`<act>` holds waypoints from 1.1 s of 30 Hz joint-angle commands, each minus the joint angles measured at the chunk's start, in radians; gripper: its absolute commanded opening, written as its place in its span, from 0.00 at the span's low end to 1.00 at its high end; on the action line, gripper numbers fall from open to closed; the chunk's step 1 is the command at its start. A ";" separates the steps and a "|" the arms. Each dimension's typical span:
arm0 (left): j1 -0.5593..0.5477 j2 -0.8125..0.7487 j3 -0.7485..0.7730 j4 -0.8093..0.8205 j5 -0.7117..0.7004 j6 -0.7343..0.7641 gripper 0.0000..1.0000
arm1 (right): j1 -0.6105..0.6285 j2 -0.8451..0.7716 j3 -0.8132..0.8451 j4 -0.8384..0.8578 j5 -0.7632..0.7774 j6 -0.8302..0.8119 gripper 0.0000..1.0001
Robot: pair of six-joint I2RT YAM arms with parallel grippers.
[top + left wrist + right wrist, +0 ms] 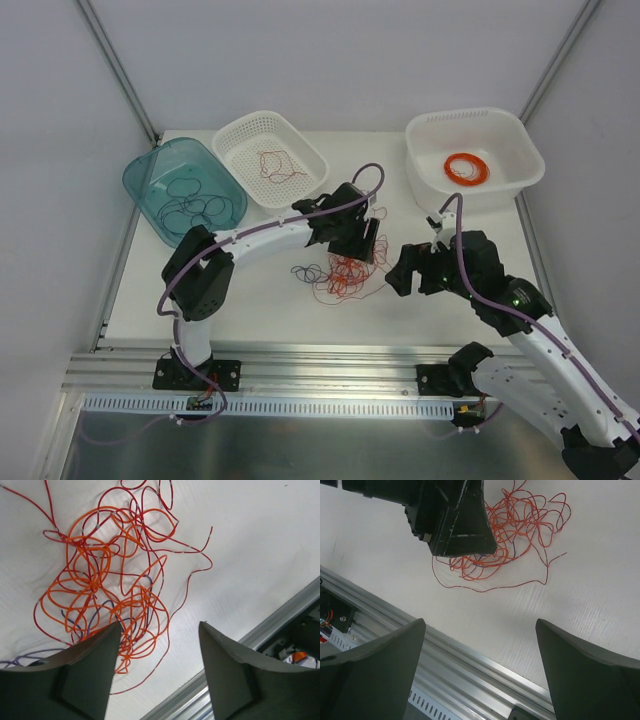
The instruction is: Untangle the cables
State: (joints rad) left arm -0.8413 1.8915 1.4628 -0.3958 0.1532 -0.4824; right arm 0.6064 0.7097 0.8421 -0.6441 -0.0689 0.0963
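White links, black joints on the left arm [265, 237] and right arm [545, 345], purple hoses [462, 255] running along both, dark grey wedge-shaped fingers [85, 680].

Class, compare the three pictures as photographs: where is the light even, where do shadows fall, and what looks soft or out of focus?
Top external: even, soft light, cables sharp, a dull sheen on the metal sheet. Left wrist: cables crisp with faint shadows beneath; fingers dark, soft-edged. Right wrist: fingers blurred and unlit, cables beyond in focus.
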 commanded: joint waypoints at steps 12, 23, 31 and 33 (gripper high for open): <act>0.030 -0.360 -0.295 -0.017 -0.267 -0.084 0.76 | 0.006 0.098 -0.034 0.058 0.116 0.085 0.98; 0.064 -0.261 -0.303 -0.015 -0.196 -0.059 0.55 | 0.007 0.293 -0.035 0.178 0.126 0.097 0.99; 0.062 -0.134 -0.237 -0.015 -0.205 -0.018 0.45 | 0.007 0.379 -0.021 0.233 0.126 0.120 0.95; 0.057 -0.112 -0.233 -0.017 -0.202 -0.018 0.43 | 0.009 0.399 -0.011 0.248 0.124 0.120 0.93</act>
State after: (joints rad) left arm -0.7734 1.7580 1.1900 -0.4046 -0.0605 -0.5247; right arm 0.6067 1.0874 0.8036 -0.4561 0.0452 0.1982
